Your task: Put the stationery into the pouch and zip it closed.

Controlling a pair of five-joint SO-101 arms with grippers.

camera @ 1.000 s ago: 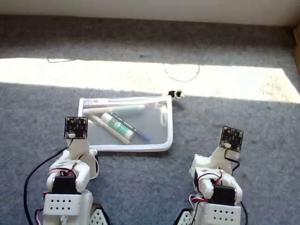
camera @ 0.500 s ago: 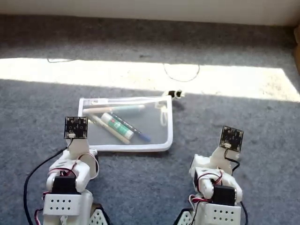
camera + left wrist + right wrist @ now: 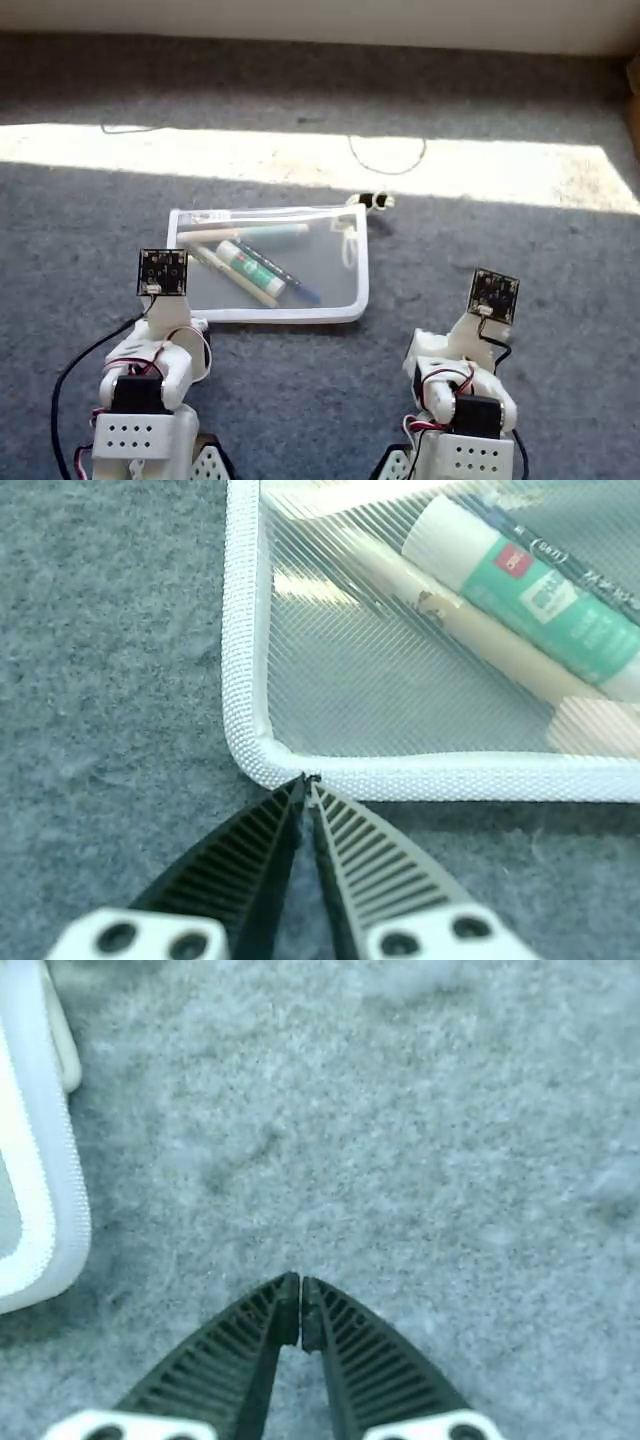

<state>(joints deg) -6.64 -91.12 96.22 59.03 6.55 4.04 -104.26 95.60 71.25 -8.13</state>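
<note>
Grey carpet covers the surface, and on it the clear pouch [image 3: 265, 316] lies flat, a little toward 8 o'clock from the middle of the high view. The stationery is inside it: a glue stick [image 3: 245, 263], a blue-tipped pen [image 3: 300, 289] and a pale stick [image 3: 240, 281] show through the ribbed plastic. The zipper pull [image 3: 375, 201] sits at the pouch's 1 o'clock corner, at the end of the top edge. From that I judge the filling done and the zip drawn across, though whether the teeth have met all the way cannot be made out. The left claw [image 3: 308, 785] is pressed together and holds nothing, its tips just at the pouch's [image 3: 245, 630] 7 o'clock corner beside the white trim; the glue stick [image 3: 530, 590] lies further in. The right claw [image 3: 300, 1305] is likewise pressed together and empty, over bare carpet near the pouch's [image 3: 40, 1190] 5 o'clock corner. If the slider proves short, the next move calls for one claw pinning a corner while the other pinches the pull and draws it toward 3 o'clock.
</note>
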